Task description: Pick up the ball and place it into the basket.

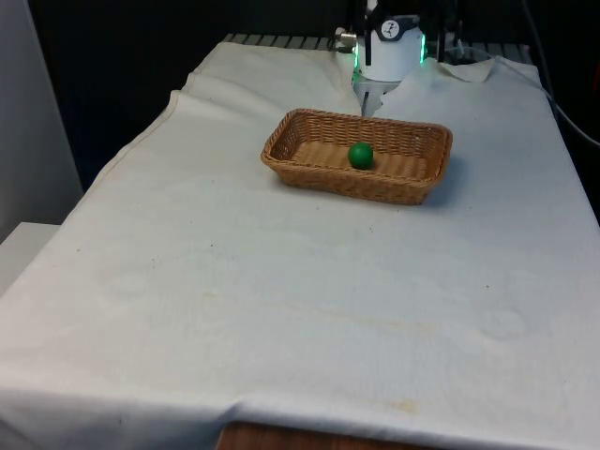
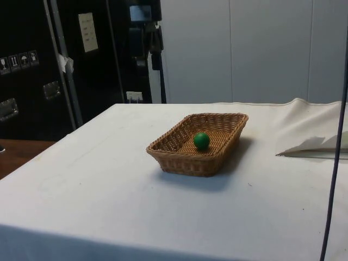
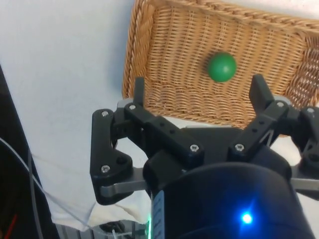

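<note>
White cloth: covers the whole table, creased toward the far end.

Basket: wicker, rectangular, well apart from the near edge; in the side view it is seen from its short end.

Gripper: fingers spread wide, holding nothing, raised above the basket's rim.

Ball: green, resting on the basket floor, clear of the walls; also seen in the side view and the wrist view.

Step, as judged: placement looks done, release complete. Next move calls only for the arm to pull clear without brushing the rim.

View note: the wrist view settles the finger spread; the side view shows the ball's depth below the rim.
</note>
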Robot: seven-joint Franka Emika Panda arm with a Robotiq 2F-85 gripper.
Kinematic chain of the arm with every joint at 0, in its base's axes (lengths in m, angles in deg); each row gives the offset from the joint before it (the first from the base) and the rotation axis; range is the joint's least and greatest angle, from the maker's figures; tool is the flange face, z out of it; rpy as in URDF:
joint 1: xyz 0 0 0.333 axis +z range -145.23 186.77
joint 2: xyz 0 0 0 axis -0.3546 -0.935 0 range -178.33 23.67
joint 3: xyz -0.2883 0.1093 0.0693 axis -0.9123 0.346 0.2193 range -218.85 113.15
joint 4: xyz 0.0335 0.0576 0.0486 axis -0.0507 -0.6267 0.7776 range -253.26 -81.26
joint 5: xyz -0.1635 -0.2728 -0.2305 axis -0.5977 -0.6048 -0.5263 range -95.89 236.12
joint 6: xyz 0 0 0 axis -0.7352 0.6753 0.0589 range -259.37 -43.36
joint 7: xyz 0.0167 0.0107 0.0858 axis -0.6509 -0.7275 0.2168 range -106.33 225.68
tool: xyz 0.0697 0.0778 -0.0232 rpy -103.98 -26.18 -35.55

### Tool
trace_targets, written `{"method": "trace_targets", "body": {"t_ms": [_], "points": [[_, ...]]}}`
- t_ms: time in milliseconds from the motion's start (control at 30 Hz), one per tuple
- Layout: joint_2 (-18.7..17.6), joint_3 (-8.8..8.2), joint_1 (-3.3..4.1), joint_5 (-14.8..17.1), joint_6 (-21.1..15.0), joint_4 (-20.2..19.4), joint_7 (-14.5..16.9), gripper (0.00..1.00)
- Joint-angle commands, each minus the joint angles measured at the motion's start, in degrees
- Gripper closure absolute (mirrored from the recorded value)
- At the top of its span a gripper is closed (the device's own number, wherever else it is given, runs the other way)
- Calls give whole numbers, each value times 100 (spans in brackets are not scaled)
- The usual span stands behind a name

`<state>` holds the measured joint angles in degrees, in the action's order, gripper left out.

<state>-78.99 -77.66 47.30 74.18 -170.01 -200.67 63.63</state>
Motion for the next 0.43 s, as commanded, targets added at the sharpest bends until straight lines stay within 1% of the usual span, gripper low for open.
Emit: {"method": "trace_targets", "body": {"t_ms": [0,33,67,100,333,400], "points": [[-34,0,0,-69,109,74,-86,0],[-46,0,0,-69,149,103,-97,0],[-11,0,0,-6,92,69,-34,0],[-52,0,0,-74,183,132,-115,0],[-126,-6,0,-46,395,338,-195,0],[-103,0,0,-11,344,315,-149,0]]}}
